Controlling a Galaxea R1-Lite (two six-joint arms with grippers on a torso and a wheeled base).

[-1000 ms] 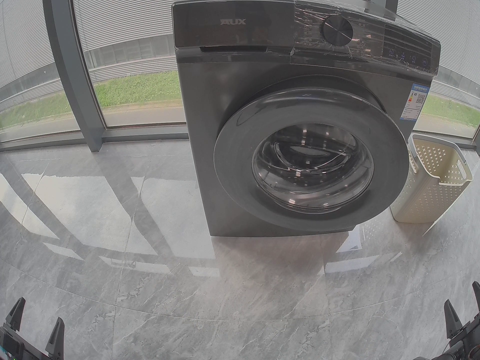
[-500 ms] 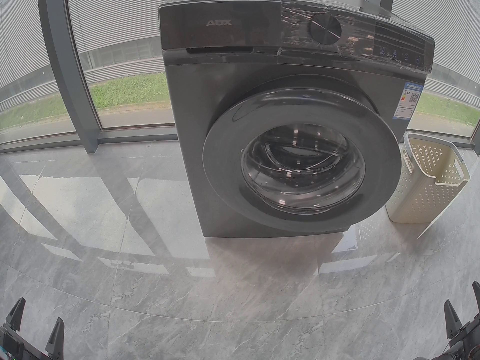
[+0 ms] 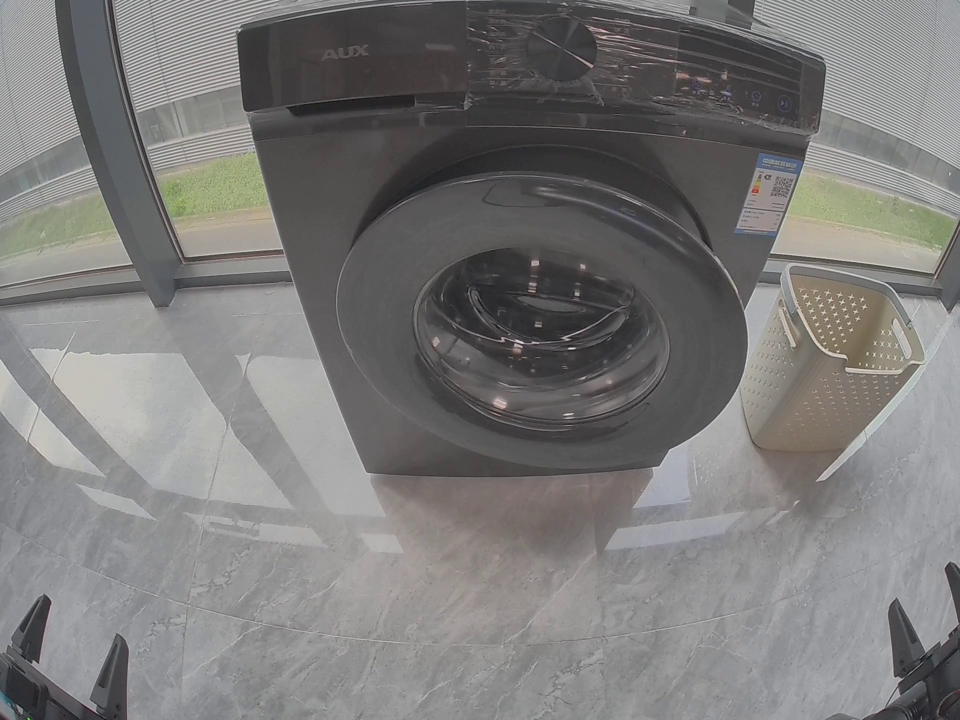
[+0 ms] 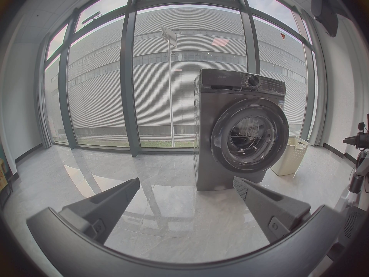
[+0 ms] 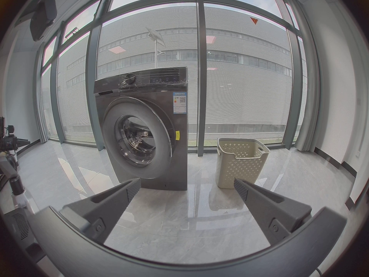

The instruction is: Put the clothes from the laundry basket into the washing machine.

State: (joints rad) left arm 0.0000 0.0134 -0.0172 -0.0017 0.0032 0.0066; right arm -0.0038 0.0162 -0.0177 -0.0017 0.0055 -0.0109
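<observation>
A dark grey washing machine point(image 3: 520, 252) stands on the floor ahead, its round glass door point(image 3: 540, 337) slightly open. To its right sits a cream perforated laundry basket point(image 3: 825, 362); I cannot see clothes inside it. The washing machine point(image 4: 240, 129) and basket point(image 4: 289, 160) also appear far off in the left wrist view, and the machine point(image 5: 144, 129) and basket point(image 5: 240, 161) in the right wrist view. My left gripper point(image 3: 70, 647) is open low at the front left. My right gripper point(image 3: 930, 617) is open at the front right. Both are empty and far from the machine.
Glossy grey tiled floor point(image 3: 400, 572) stretches between me and the machine. Tall windows with dark frames point(image 3: 110, 132) run behind the machine. A wall point(image 5: 342, 97) closes the room to the right of the basket.
The whole head view has shifted: machine and basket now sit further left in the picture, so the camera has turned or moved. Both grippers have moved too, at the same height.
</observation>
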